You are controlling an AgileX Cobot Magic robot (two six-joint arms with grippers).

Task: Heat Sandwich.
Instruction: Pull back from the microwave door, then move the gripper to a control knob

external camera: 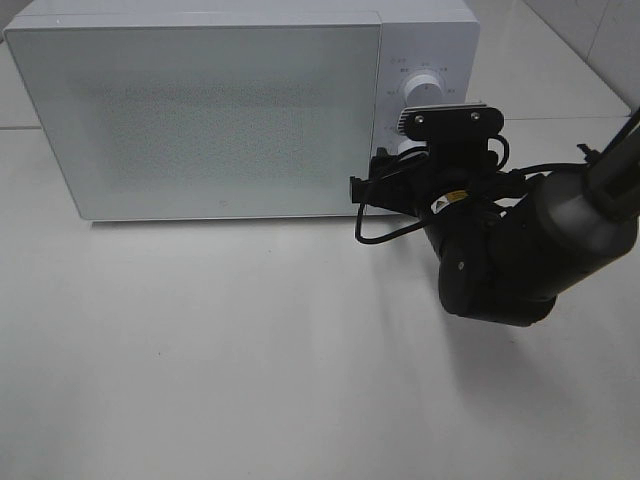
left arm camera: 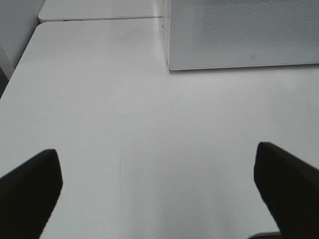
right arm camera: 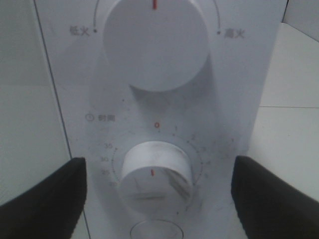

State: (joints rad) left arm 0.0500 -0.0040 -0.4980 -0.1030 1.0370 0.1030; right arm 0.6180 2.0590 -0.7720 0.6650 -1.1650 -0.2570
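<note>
The sandwich is out of view. A white microwave (external camera: pixel 200 110) stands at the back of the table with its door shut. My right gripper (external camera: pixel 400 165) is up against the control panel. In the right wrist view the right gripper (right arm camera: pixel 155 199) is open, with one dark finger (right arm camera: pixel 42 199) on each side of the lower timer knob (right arm camera: pixel 155 174) and a gap between each finger and the knob. The larger power knob (right arm camera: pixel 155 40) sits above it. My left gripper (left arm camera: pixel 159 191) is open over bare table, holding nothing.
The white table (external camera: pixel 250 350) runs in front of the microwave. From the left wrist view the microwave's corner (left arm camera: pixel 239 35) is ahead, and a table seam (left arm camera: pixel 99 19) lies beyond. The right arm's dark body (external camera: pixel 510 250) hangs over the table's right side.
</note>
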